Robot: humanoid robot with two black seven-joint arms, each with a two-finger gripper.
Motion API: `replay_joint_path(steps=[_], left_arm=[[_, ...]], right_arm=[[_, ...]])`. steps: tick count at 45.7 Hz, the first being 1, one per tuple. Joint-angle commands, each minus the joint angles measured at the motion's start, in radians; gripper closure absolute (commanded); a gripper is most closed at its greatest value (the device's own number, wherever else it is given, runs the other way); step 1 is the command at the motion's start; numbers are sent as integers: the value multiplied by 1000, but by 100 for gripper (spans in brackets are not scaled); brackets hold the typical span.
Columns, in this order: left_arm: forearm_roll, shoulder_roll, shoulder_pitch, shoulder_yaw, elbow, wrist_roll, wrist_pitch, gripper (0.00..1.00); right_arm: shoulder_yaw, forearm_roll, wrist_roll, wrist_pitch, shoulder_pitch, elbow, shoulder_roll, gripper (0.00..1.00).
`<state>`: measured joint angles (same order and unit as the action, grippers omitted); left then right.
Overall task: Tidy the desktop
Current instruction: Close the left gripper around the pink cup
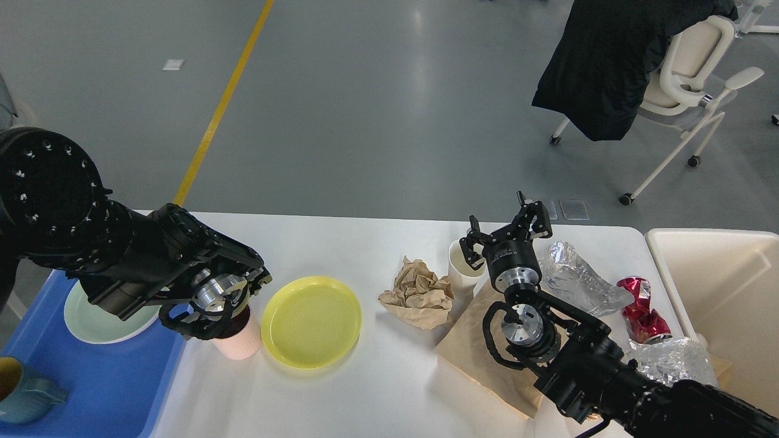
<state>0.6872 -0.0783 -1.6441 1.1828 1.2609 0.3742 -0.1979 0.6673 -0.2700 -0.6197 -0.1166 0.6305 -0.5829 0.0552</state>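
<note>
Far left: blue tray [109, 389] holds a pale green plate [91, 322] and a teal mug [24, 395], so dish sorting looks under way. Left gripper [240, 298] sits right over the pink cup [237, 344] at the tray's right edge; its jaws are hidden behind the wrist, so I can't tell whether they're closed on the cup. Next right: yellow plate [311, 330] on the surface [365, 389], still unsorted.

Mid-right trash cluster: crumpled brown paper [419, 292], white paper cup [459, 267], flat brown bag [468, 359], foil [578, 280], crushed red can [642, 310].

Right gripper [508, 234] hovers by the white cup rim, jaws spread, holding nothing. Likely next: it stays still while the left gripper moves left over the blue tray's edge.
</note>
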Motion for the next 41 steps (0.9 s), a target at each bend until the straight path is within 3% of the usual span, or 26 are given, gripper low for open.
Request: replay_joint_path(steps=[1, 11, 22, 31, 41], left_arm=[[0, -3, -17, 0, 0, 0, 0, 3], [-5, -14, -37, -2, 3, 2, 49, 3], [-8, -21, -63, 4, 0, 0, 267, 3], [-8, -23, -69, 4, 0, 0, 298, 3], [-112, -21, -74, 147, 11, 5, 409, 3]], right_arm=[[0, 0, 0, 0, 0, 0, 0, 0], [0, 0, 0, 0, 0, 0, 0, 0], [0, 0, 0, 0, 0, -2, 0, 0], [0, 0, 0, 0, 0, -2, 0, 0], [0, 0, 0, 0, 0, -2, 0, 0]])
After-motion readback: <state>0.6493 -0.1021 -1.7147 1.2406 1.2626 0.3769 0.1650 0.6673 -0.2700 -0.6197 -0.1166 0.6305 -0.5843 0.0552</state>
